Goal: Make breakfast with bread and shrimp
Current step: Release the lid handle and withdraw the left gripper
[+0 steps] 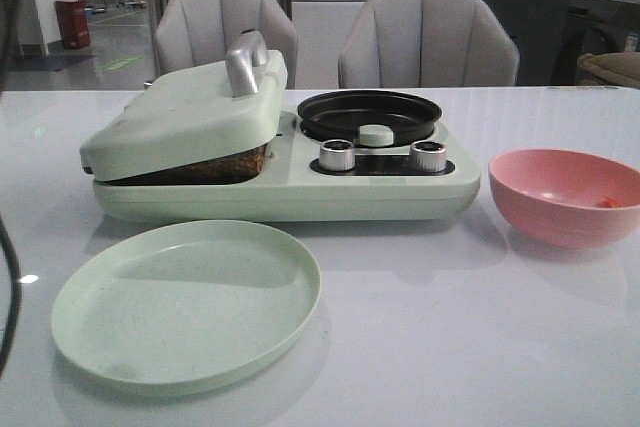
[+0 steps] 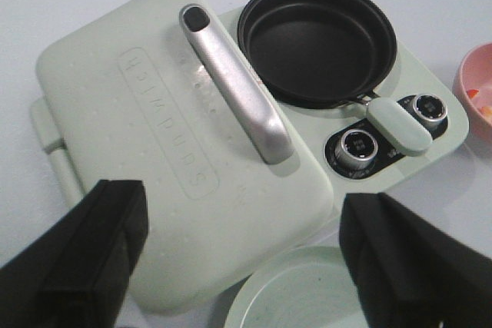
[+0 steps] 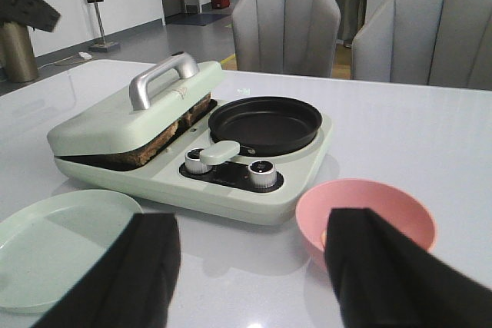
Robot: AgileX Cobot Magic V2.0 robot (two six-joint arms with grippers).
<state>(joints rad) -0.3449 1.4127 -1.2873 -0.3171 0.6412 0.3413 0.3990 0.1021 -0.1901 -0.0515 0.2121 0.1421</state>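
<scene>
The front and left wrist views show shrimp [image 1: 609,203] — inside bowl [image 1: 560,209].

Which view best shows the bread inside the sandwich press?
The right wrist view: the bread shows as a brown edge along two sides under the propped lid. The front view gives only a dark strip of it. The left wrist view shows just the lid top, no bread.

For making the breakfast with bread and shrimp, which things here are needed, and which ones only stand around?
Needed:
- bread, under the sandwich maker lid
- shrimp, in the pink bowl
- black pan
- knobs
- green plate

Only around:
- grey chairs
- red bin
</scene>
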